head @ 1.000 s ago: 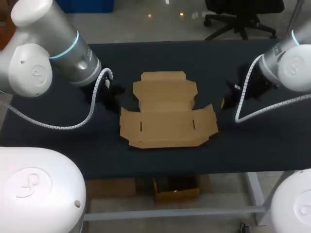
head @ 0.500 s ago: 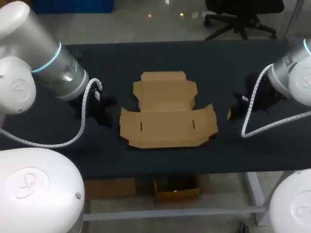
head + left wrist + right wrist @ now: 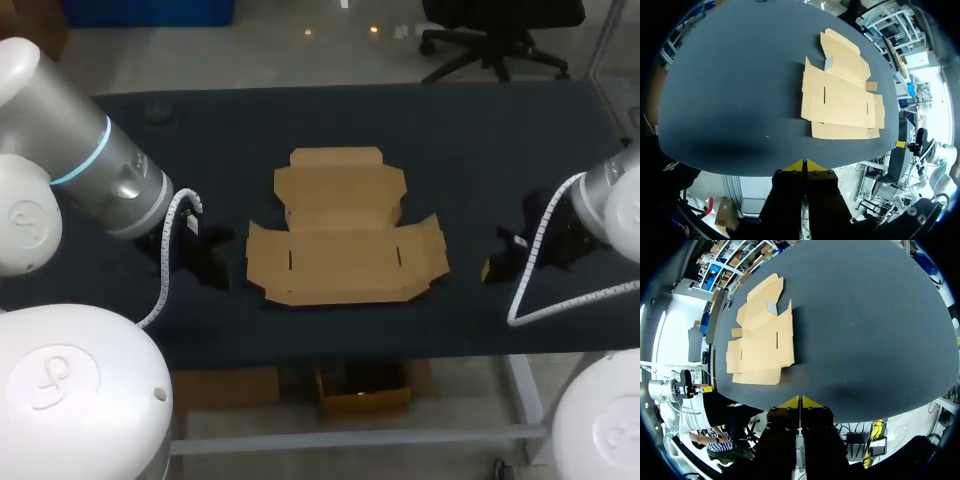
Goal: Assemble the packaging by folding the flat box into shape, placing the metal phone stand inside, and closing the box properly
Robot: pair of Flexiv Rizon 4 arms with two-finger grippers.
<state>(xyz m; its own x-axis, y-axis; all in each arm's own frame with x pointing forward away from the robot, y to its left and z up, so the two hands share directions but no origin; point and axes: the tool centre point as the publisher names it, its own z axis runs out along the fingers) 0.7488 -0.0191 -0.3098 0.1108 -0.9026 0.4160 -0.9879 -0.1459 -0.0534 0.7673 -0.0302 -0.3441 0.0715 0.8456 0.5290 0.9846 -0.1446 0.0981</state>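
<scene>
Our left fingers point(image 3: 801, 165) are pressed together, the 2 yellow tips meeting in a point with nothing between them. They hang over the near edge of the tabletop point(image 3: 740, 100), and only bare dark surface lies right ahead of them. Our right fingers point(image 3: 797, 402) are the same: 2 yellow tips together, holding nothing, over the near edge of the tabletop with bare surface ahead.

Further out from both lies the flat box point(image 3: 840, 95), a brown cardboard blank spread unfolded on the tabletop. In the left wrist view it is ahead and off to one side of our left fingers, well apart from them. In the right wrist view the flat box point(image 3: 762, 335) lies ahead of our right fingers on the opposite side, also well apart. A small grey patch point(image 3: 828, 62) shows at the notch between its 2 large panels; we cannot tell what it is.

From the head view the flat box point(image 3: 345, 235) sits in the middle of the tabletop point(image 3: 480, 150), wide panel with 2 slits nearest us, narrower panel behind it. Our left arm point(image 3: 100, 175) comes in at the left, its fingers point(image 3: 205, 258) near the box's left flap but not touching. Our right arm point(image 3: 610, 205) comes in at the right, its fingers point(image 3: 487, 270) near the right flap, also apart from it.
</scene>
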